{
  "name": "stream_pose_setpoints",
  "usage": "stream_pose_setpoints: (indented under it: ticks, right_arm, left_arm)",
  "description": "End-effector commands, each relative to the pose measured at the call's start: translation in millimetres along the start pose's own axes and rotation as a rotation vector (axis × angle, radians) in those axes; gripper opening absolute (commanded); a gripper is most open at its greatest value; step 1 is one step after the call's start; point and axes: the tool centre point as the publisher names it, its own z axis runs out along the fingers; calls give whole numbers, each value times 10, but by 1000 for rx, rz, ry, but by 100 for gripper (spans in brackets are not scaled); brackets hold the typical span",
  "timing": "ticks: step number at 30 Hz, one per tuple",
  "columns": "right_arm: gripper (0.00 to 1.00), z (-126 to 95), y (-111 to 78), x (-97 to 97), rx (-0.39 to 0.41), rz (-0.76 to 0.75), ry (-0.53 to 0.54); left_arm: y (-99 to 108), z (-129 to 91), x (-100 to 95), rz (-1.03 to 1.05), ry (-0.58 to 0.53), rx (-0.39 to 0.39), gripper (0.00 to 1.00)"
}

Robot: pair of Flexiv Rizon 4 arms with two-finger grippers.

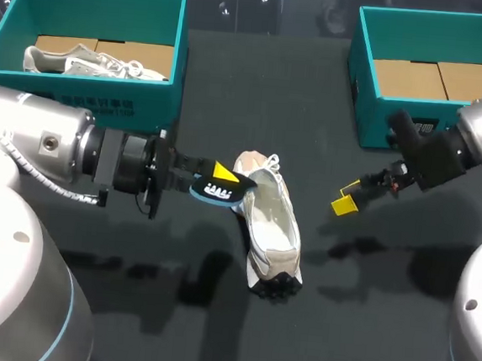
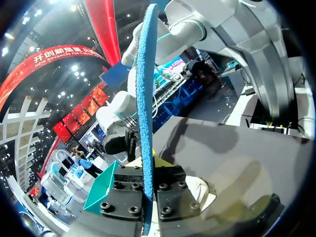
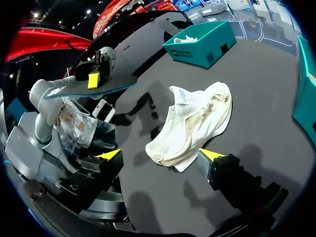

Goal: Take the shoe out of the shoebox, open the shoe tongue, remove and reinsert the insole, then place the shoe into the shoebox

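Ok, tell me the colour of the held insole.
Bright blue: the thin textured insole, best in the left wrist view.

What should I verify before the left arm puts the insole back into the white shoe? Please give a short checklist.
1. Thin blue insole clamped in the left gripper: ok.
2. White lace-up sneaker within reach on the black table: ok, its opening faces up.
3. Sneaker steadied by the right gripper: not ok, it is open and apart from the sneaker.
4. Tongue pulled open wide enough: cannot tell.
5. Teal shoebox on the right free for the sneaker: ok, only its cardboard floor shows.
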Motion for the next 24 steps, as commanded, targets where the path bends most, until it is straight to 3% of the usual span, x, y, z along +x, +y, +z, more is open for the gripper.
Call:
stream_pose_setpoints:
  ticks: [1, 6, 11, 13, 24]
  right_arm:
    - [100, -9, -15, 51, 31, -13, -118]
    - [100, 62, -241, -97, 44, -130, -208]
    - [100, 107, -441, -244, 17, -201, -237]
    - [100, 137, -508, -279, 65, -202, -273]
    - [100, 137, -508, -279, 65, -202, -273]
  left_arm:
    - [-12, 26, 28, -35, -3, 9, 0]
    - [37, 156, 152, -185, -6, 29, 0]
    - [59, 263, 228, -388, 3, 136, 0]
    - [45, 274, 221, -387, 21, 137, 0]
    - [56, 340, 247, -425, -9, 132, 0]
